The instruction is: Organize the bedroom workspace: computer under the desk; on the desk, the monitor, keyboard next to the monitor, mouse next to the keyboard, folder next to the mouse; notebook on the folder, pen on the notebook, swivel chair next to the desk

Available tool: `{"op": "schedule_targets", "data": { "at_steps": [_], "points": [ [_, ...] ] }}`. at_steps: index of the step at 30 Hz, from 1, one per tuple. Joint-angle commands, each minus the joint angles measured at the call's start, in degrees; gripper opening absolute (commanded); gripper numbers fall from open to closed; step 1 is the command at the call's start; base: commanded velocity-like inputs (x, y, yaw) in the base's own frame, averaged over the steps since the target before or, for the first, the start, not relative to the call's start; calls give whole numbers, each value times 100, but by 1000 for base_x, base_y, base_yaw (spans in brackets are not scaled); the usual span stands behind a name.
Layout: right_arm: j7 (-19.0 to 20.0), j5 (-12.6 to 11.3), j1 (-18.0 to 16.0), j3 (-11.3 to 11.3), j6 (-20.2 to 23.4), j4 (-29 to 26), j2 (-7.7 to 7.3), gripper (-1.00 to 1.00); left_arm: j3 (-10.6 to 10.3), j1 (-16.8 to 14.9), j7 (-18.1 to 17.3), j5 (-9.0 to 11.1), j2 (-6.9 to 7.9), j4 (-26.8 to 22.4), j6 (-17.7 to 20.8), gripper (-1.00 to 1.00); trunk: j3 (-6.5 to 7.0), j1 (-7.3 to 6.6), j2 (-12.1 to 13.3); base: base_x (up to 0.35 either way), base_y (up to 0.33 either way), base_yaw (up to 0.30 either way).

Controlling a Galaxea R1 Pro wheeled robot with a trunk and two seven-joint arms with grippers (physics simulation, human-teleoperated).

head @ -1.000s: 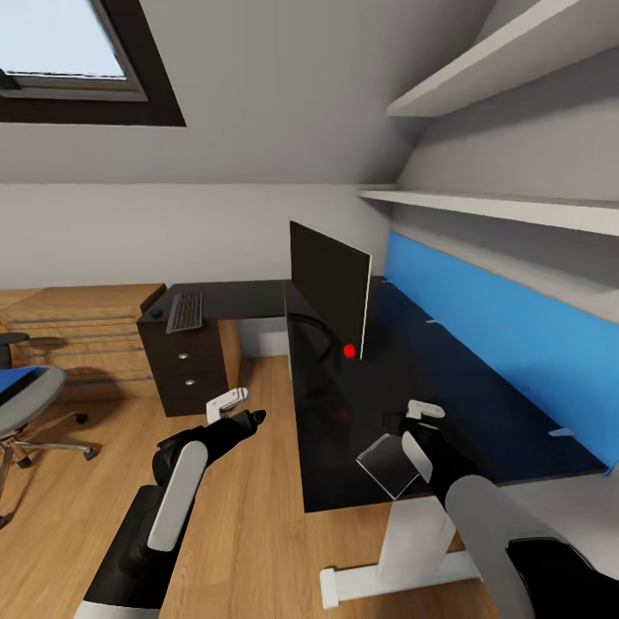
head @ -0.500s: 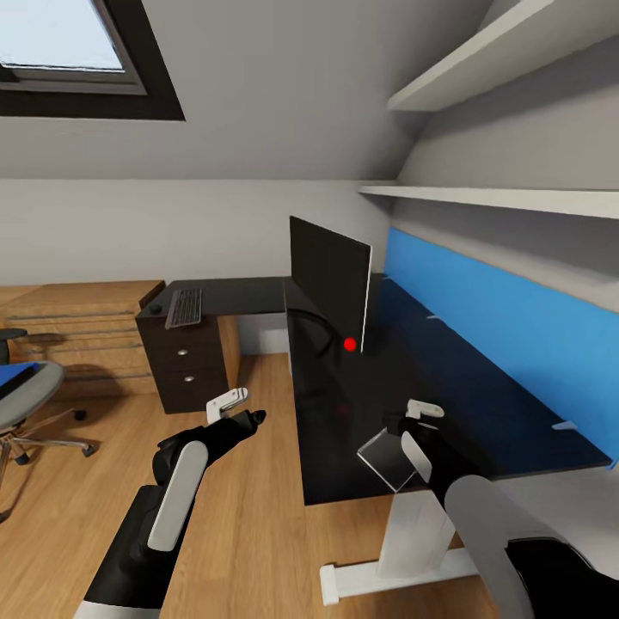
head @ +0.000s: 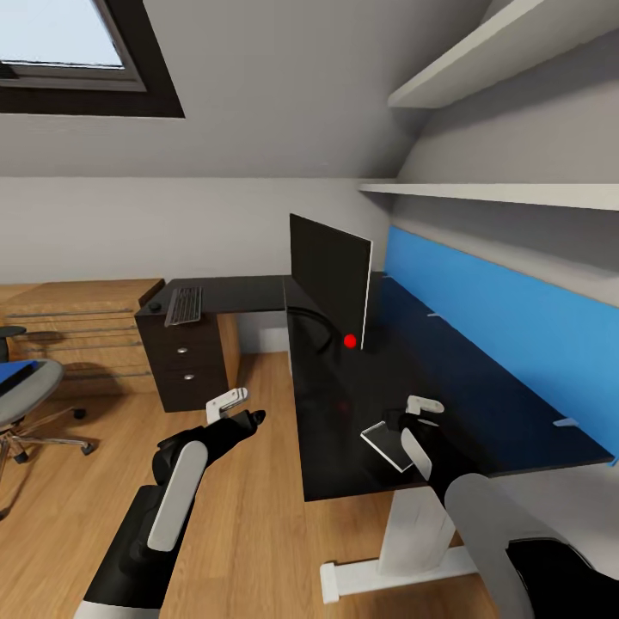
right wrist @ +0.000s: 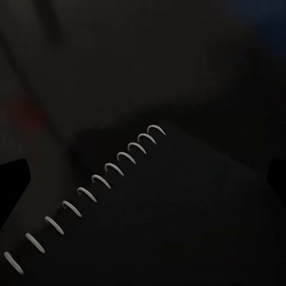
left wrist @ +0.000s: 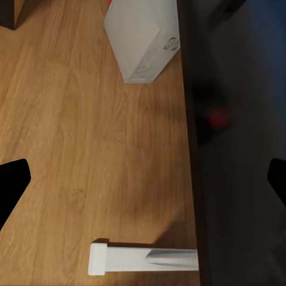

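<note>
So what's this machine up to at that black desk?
It is tidying a bedroom workspace. Its right gripper is wide open above a spiral-bound notebook at the near end of the black desk. The left gripper hangs idle above the wooden floor. The monitor stands on the desk, the keyboard lies on the far wing, and the swivel chair sits off to the left with something blue on its seat.
</note>
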Motion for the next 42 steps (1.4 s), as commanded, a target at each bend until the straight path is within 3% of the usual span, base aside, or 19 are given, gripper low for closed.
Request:
{"op": "schedule_targets", "data": {
  "at_steps": [1,30,42],
  "points": [
    [-37,-89,2,19,27,148,-4,100,-2,-4,54,60,0,-7,10,100,-7,0,-2,0,0,0],
    [-36,-89,2,18,1,148,-3,100,-11,-4,24,63,1,99,10,100,-7,0,-2,-81,-8,0],
    [-35,-89,2,14,-7,148,-3,100,-11,-4,24,69,1,102,10,100,-7,0,-2,-191,-12,0]
  ]
}}
